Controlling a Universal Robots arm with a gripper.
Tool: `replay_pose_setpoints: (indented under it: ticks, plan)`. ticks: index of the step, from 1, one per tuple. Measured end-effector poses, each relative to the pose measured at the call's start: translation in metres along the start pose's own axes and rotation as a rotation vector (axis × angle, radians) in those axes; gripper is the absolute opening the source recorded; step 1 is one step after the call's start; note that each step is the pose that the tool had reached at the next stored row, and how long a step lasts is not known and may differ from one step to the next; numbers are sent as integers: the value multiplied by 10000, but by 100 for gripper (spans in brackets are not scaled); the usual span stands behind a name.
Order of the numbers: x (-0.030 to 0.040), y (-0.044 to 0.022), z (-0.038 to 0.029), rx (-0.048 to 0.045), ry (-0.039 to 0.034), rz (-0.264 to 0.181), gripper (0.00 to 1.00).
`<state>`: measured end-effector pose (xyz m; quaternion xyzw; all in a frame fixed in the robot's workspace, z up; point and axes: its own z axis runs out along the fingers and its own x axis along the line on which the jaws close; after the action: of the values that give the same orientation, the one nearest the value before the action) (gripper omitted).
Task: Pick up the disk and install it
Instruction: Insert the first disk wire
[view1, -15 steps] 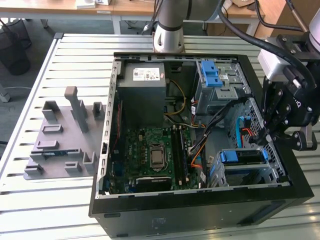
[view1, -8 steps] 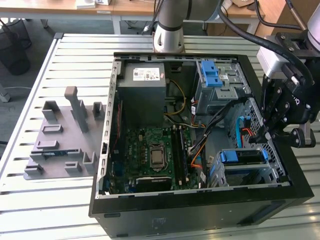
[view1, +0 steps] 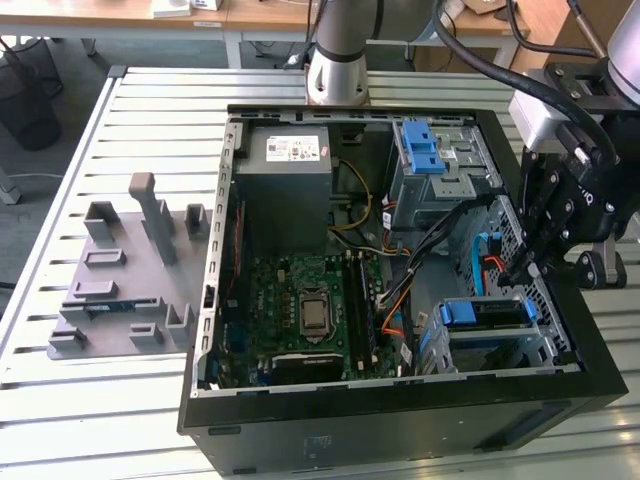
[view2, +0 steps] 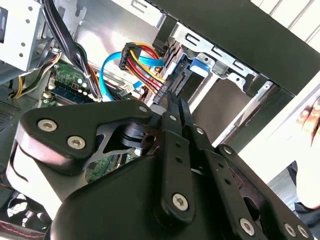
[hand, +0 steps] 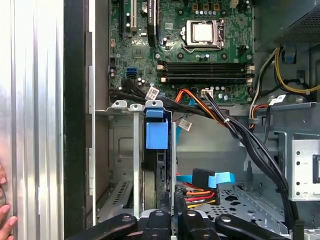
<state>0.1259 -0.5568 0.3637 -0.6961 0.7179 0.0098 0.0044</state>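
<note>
Inside the open black computer case (view1: 400, 400), in the exterior view, the silver-metal disk with its blue plastic carrier (view1: 487, 314) sits in the grey drive cage; the black gripper (view1: 527, 268) hangs just above it. In the second wrist view the gripper (view2: 175, 105) looks clenched near coloured cables (view2: 142, 62). In the first wrist view the disk (hand: 156, 150) stands edge-on within the cage, gripper (hand: 170, 202) at its end.

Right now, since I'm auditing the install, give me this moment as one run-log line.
hand: shut, at the disk's edge | disk: upright in drive bay, blue carrier showing | computer case: open
</note>
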Motion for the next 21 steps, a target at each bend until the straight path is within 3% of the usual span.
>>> replay_pose_setpoints:
  ticks: [2, 6, 15, 19, 21]
  plan:
    - [-8, 8, 11, 75, -2, 5, 25]
    - [-22, 26, 32, 156, -4, 30, 25]
    - [-86, 44, 75, 259, -10, 80, 25]
    - [-86, 45, 100, 465, -7, 74, 25]
    - [-86, 48, 113, 523, 1, 73, 25]
